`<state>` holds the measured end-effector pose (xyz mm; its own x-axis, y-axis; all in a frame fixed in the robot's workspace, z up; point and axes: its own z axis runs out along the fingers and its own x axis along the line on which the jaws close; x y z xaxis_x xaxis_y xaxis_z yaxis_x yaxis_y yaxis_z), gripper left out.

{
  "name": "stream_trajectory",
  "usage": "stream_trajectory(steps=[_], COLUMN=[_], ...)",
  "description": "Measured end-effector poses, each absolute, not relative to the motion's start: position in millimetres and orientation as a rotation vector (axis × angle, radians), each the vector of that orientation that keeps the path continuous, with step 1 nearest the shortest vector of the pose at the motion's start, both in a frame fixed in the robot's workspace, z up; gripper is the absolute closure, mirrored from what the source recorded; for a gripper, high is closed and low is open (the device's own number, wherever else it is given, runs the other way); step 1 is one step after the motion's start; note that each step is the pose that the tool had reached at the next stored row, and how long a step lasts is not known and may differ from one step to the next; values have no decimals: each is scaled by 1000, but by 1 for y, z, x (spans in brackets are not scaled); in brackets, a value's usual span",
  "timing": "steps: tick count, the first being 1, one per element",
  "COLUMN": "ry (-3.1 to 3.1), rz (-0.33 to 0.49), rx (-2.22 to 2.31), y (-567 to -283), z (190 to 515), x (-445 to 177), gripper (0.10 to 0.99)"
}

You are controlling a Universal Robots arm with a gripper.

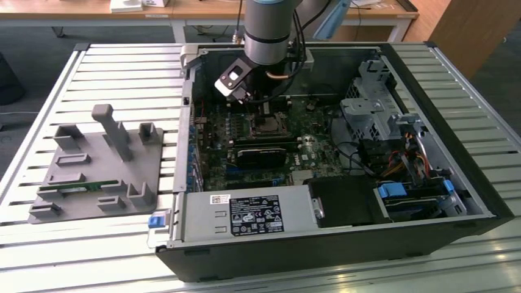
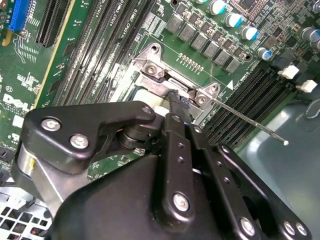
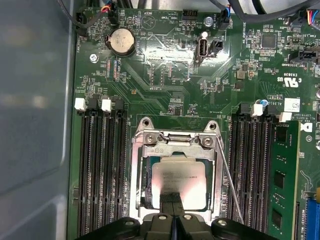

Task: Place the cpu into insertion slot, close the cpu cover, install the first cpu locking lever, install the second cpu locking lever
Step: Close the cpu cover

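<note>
Cpu (image 3: 179, 177) sits in your big open computer case (image 1: 326, 259); on the green board (image 3: 165, 65) the insertion slot (image 3: 135, 176) holds it; the cpu cover (image 3: 175, 150) lies flat around it; your claw (image 3: 172, 202), fingers pressed together, is at its edge; a thin lever (image 3: 227, 180) sticks out beside.

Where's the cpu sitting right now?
In the first wrist view, the cpu lies in the insertion slot, between two banks of memory slots, the end effector at its edge.

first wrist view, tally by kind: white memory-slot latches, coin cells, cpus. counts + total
white latches: 4
coin cell: 1
cpu: 1
total: 6
</note>
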<state>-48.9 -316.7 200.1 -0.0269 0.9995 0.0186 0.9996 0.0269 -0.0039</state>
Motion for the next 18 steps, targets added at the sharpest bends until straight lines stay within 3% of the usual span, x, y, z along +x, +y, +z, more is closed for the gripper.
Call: stream_trajectory(steps=[18], ry=[-2241], rz=[-17], rx=[-2181], y=[-316], z=[206], x=[-53], gripper=[980])
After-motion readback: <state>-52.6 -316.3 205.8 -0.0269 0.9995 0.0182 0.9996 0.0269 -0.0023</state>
